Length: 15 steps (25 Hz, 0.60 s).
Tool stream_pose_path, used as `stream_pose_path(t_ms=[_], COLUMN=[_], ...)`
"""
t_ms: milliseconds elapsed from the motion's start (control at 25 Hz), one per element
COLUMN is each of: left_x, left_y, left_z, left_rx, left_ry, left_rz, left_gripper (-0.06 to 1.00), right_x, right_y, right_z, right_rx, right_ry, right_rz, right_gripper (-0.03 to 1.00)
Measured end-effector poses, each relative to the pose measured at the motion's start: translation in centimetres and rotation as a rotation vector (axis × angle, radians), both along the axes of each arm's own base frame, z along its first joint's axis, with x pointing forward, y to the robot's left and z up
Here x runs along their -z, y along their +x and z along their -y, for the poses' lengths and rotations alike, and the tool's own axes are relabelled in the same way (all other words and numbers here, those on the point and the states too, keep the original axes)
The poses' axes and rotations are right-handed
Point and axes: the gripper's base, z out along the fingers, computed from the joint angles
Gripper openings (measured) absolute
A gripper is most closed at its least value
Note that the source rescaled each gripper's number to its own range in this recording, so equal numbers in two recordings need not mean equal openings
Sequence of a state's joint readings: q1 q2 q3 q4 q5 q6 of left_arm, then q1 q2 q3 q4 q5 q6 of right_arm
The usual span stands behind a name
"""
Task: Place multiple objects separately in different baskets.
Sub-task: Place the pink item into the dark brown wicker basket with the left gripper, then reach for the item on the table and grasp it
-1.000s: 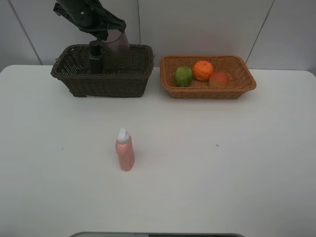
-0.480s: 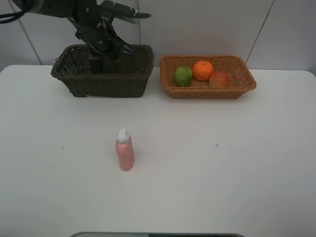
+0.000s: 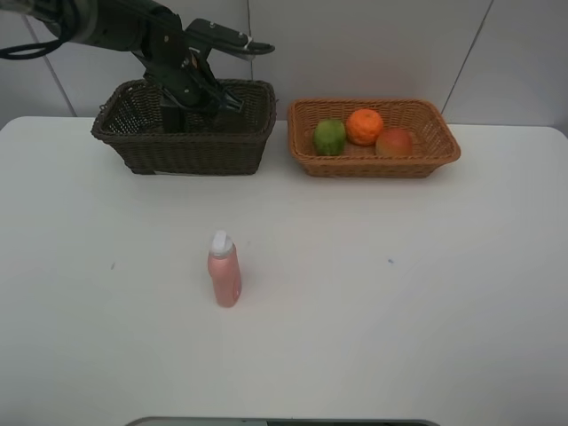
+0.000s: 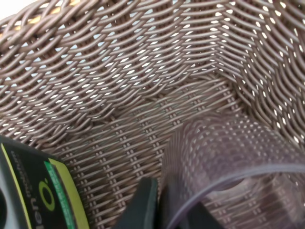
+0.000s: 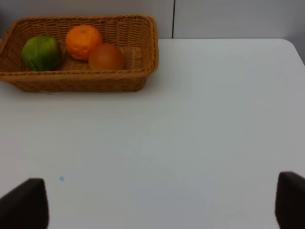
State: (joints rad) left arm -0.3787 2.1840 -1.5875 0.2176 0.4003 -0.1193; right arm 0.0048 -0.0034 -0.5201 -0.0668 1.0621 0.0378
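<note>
**Cup gripped inside dark basket**

Translucent pink cup [image 4: 228,167] sat inside the dark brown basket [image 3: 182,142] at the table's [image 3: 373,311] far left, beside the black box. Left gripper [image 3: 191,89] clenched on the cup's rim. Pink bottle [image 3: 224,270] stood upright mid-table. Three fruits lay in the tan basket [image 3: 373,138]. Right gripper [image 5: 157,202] spread wide, empty.

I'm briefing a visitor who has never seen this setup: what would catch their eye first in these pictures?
Probably the pink white-capped bottle, standing upright and alone on the white table. Next, the light wicker basket at the back right, holding a green fruit, an orange and a reddish fruit. At the back left, the left gripper reaches into the dark wicker basket, jaws on a translucent cup.
</note>
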Motion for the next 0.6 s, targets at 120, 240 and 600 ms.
stream_pose_path(t_ms=[120, 240, 600], left_x=[-0.1, -0.1, -2.0], left_y=[0.0, 0.1, -0.1], left_z=[0.1, 0.1, 0.1], left_rx=[-0.006, -0.006, -0.006], left_ry=[-0.018, -0.02, -0.037], left_rz=[0.005, 0.007, 0.044], left_gripper=[0.22, 0.59, 0.96], right_x=[0.0, 0.0, 0.0], right_y=[0.0, 0.0, 0.0], right_z=[0.0, 0.0, 0.0], right_rx=[0.0, 0.0, 0.0], right_ry=[0.0, 0.0, 0.0], right_rz=[0.0, 0.0, 0.0], right_gripper=[1.0, 1.0, 1.0])
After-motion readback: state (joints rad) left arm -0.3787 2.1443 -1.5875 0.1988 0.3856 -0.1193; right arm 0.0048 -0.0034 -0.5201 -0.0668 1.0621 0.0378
